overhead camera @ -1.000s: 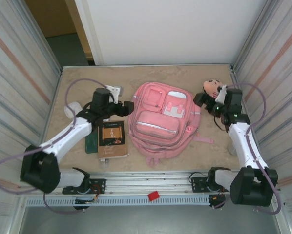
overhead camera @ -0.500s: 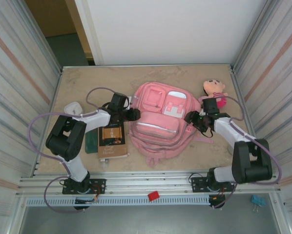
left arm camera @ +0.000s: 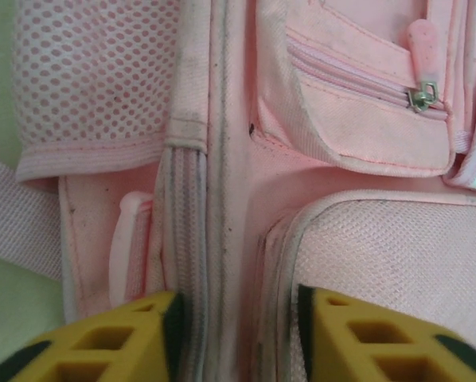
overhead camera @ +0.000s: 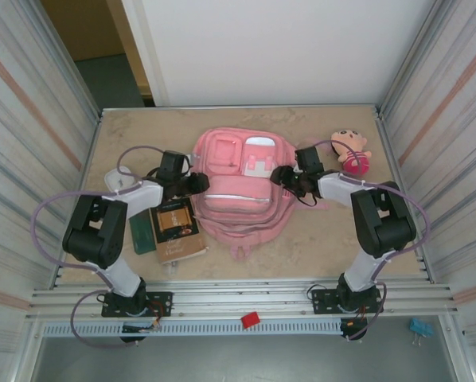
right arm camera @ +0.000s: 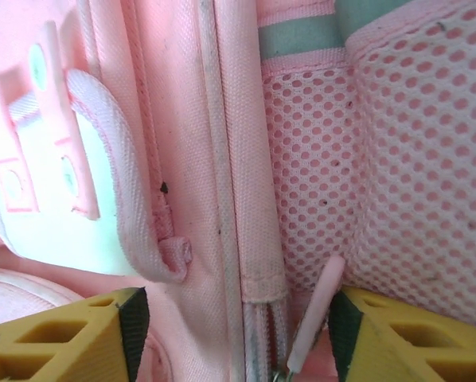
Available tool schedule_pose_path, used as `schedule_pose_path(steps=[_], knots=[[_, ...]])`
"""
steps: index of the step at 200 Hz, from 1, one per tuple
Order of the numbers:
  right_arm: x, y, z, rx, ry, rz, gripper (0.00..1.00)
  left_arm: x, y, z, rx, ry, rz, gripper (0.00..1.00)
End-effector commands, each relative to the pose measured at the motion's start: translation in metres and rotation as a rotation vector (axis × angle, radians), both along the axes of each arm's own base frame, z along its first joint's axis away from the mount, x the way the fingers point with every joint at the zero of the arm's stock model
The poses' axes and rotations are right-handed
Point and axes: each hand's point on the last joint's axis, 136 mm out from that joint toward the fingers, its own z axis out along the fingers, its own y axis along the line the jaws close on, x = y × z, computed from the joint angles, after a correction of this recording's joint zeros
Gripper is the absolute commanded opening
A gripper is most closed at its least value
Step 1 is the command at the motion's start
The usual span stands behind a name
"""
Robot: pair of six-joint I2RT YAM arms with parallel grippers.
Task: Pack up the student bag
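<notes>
The student bag, a large pink backpack, lies flat in the middle of the table with its front pockets up. My left gripper is at its left side, and in the left wrist view its yellow fingers are open around the bag's side zip seam. My right gripper is at the bag's right side near the top. There its fingers are open around the zip strip and a pink zip pull beside the mesh pocket.
A doll with a pink dress lies at the back right. Left of the bag are a brown book, a green item and a white object. Metal walls close in both sides.
Both grippers have closed in on the bag's sides. The bag has slid to the left and toward the back of the table, and the right arm has come away from the doll.
</notes>
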Motion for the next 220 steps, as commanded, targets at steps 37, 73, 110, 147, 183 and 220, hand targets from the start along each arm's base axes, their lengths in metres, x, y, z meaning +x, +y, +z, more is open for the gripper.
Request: schedule_pose_path(steps=[37,73,110,147,183,220], knots=[[-0.003,-0.038,0.092,-0.001,-0.183,-0.055,0.76,-0.013,0.001,0.093,0.172,-0.255,-0.168,0.68],[-0.046,-0.058,0.127,0.055,-0.22,-0.004,0.77,-0.052,-0.054,0.124,0.333,-0.513,-0.596,0.67],[-0.085,-0.054,0.128,0.119,-0.191,0.074,0.77,-0.11,-0.118,0.073,0.576,-0.696,-1.161,0.7],[-0.105,-0.051,0.109,0.189,-0.179,0.058,0.77,-0.085,-0.145,0.054,0.642,-0.724,-1.175,0.75],[-0.114,-0.049,0.106,0.204,-0.206,0.073,0.77,-0.082,-0.144,0.032,0.676,-0.72,-1.267,0.77],[-0.113,-0.047,0.105,0.213,-0.225,0.1,0.78,-0.081,-0.147,0.019,0.685,-0.729,-1.296,0.89]])
